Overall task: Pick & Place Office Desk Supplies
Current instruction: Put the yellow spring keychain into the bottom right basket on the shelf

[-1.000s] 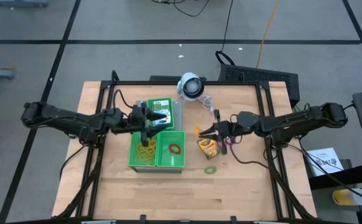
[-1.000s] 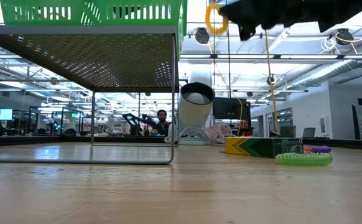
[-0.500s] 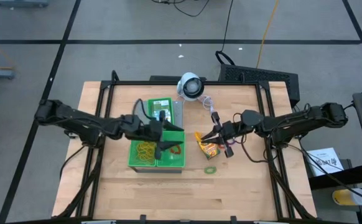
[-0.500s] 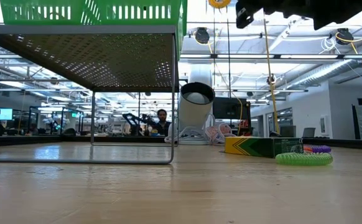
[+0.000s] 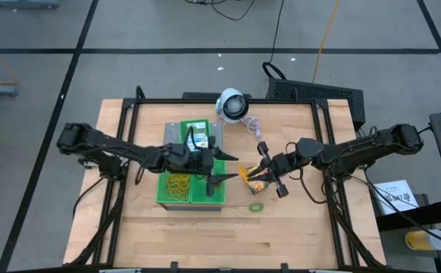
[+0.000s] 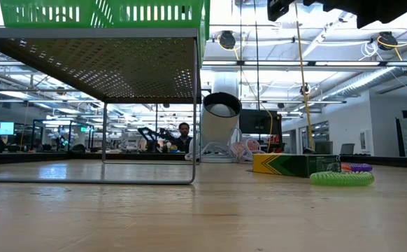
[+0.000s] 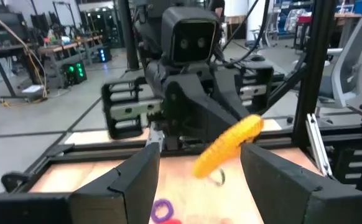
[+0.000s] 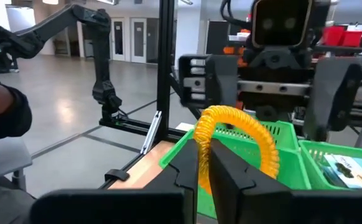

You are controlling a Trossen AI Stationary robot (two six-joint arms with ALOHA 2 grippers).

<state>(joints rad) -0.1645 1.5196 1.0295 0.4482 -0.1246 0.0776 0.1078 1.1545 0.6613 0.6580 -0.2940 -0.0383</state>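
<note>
Nearest, lying on the table (image 5: 296, 227): green rubber-band loop (image 5: 257, 206); just beyond it, a crayon box (image 5: 255, 180); above that, right gripper (image 5: 245, 172) pinched tight on an orange rubber-band loop (image 8: 236, 138); facing it over the green tray (image 5: 192, 187), left gripper (image 5: 222, 167) with fingers (image 7: 129, 180) spread apart, holding nothing; farthest back, white round device (image 5: 233, 104).

Seen from above, the left gripper (image 5: 222, 167) hangs over the right edge of the green tray (image 5: 169, 199), its fingers spread. The right gripper (image 5: 255, 173) faces it from the right, pinched on a yellow band (image 5: 245, 172) just above a crayon box (image 5: 259, 183). A green band (image 5: 257, 207) lies nearer. A white round device (image 5: 233, 105) sits at the wooden table's (image 5: 296, 227) far edge.
</note>
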